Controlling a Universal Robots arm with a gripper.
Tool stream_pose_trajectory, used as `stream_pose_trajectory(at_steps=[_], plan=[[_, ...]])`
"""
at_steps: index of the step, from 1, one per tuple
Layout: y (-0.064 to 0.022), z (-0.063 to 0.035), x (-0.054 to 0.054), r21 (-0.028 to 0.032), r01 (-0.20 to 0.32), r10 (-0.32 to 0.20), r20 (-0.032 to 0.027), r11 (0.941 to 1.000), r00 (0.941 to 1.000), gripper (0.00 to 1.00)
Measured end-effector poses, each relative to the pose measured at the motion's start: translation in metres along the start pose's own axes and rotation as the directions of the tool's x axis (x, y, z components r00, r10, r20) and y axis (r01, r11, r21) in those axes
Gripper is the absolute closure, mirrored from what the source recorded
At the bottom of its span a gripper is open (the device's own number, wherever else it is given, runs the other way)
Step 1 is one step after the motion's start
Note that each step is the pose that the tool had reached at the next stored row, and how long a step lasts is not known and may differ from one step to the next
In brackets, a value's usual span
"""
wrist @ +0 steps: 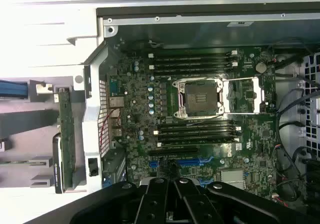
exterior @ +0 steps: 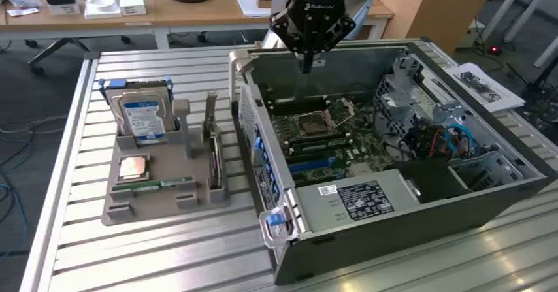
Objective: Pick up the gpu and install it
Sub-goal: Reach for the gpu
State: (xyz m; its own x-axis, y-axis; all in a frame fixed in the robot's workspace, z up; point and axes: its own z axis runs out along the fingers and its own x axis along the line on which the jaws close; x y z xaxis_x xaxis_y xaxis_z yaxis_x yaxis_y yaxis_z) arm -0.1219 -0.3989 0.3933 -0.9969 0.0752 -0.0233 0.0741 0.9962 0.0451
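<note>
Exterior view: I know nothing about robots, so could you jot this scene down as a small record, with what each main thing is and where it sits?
gripper: shut, holding nothing, hanging above the open computer case
gpu: standing on edge in the grey holder, outside the case, apart from the gripper
hard drive: upright in the same holder, blue label facing out
memory stick: lying flat in the holder
motherboard: exposed inside the case
task status: gpu not yet picked up
</note>
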Motion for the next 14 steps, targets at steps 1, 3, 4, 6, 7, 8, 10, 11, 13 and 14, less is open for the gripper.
stream_pose_trajectory(at_steps=[1, 3, 4, 6, 7, 8, 10, 11, 13, 14], plan=[[0.0, 0.0, 0.0, 0.0, 0.0, 0.0, 0.0, 1.0, 1.0, 0.89], [0.0, 0.0, 0.0, 0.0, 0.0, 0.0, 0.0, 1.0, 1.0, 0.89], [0.0, 0.0, 0.0, 0.0, 0.0, 0.0, 0.0, 1.0, 1.0, 0.89], [0.0, 0.0, 0.0, 0.0, 0.0, 0.0, 0.0, 1.0, 1.0, 0.89], [0.0, 0.0, 0.0, 0.0, 0.0, 0.0, 0.0, 1.0, 1.0, 0.89], [0.0, 0.0, 0.0, 0.0001, 0.0, 0.0, 0.0, 1.0, 1.0, 0.89], [0.0, 0.0, 0.0002, -0.0001, 0.0, 0.0, 0.0001, 1.0, 1.0, 0.89], [0.0, 0.0001, 0.0007, -0.0001, 0.0, 0.0, 0.0002, 1.0, 1.0, 0.89], [-0.0001, 0.0, 0.0018, -0.0001, 0.0, 0.0, 0.0001, 1.0, 1.0, 0.89], [-0.0002, -0.0001, 0.0026, 0.0, 0.0, 0.0, 0.0, 1.0, 1.0, 0.89]])
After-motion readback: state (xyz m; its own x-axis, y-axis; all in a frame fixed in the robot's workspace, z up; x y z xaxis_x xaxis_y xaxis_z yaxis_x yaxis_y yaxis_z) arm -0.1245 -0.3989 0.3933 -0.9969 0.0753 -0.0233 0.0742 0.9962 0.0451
